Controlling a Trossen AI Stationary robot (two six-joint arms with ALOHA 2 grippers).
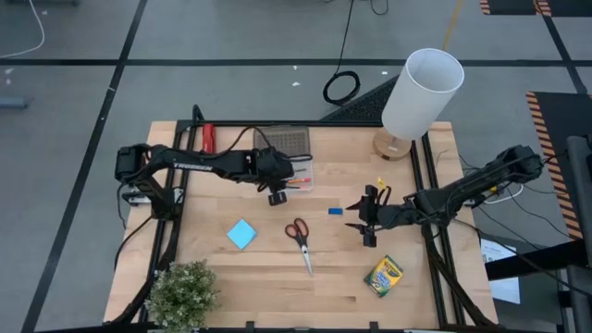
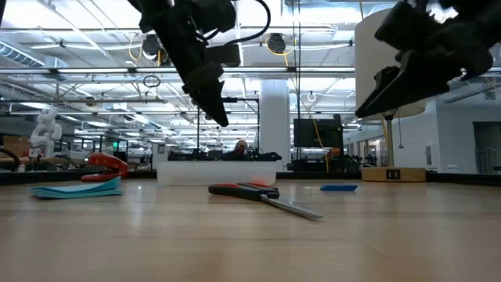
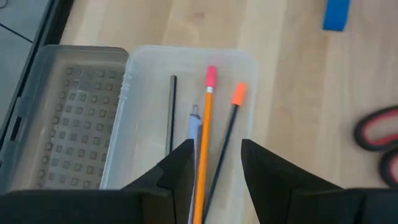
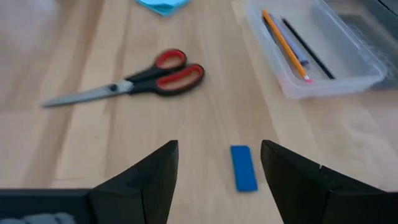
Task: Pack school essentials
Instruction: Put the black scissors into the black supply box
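A clear plastic case [image 1: 301,178] lies at the table's far middle, its lid [image 3: 68,112] open beside it. In it lie an orange pencil [image 3: 206,137], a dark pencil [image 3: 227,140], a silvery pen [image 3: 194,124] and a thin dark stick [image 3: 171,112]. My left gripper [image 1: 277,192] hovers open above the case [image 2: 219,171], touching nothing. My right gripper [image 1: 363,220] hangs open above the tiny blue eraser [image 4: 244,167]. Flat on the wood lie the red-handled scissors [image 1: 298,239], the blue note pad [image 1: 241,233] and the crayon box [image 1: 383,276].
A white lamp [image 1: 421,97] stands at the far right corner and a small green plant [image 1: 183,294] at the near left corner. A red stapler-like thing [image 1: 208,137] lies at the far left. Bare wood shows along the near edge between the plant and the crayon box.
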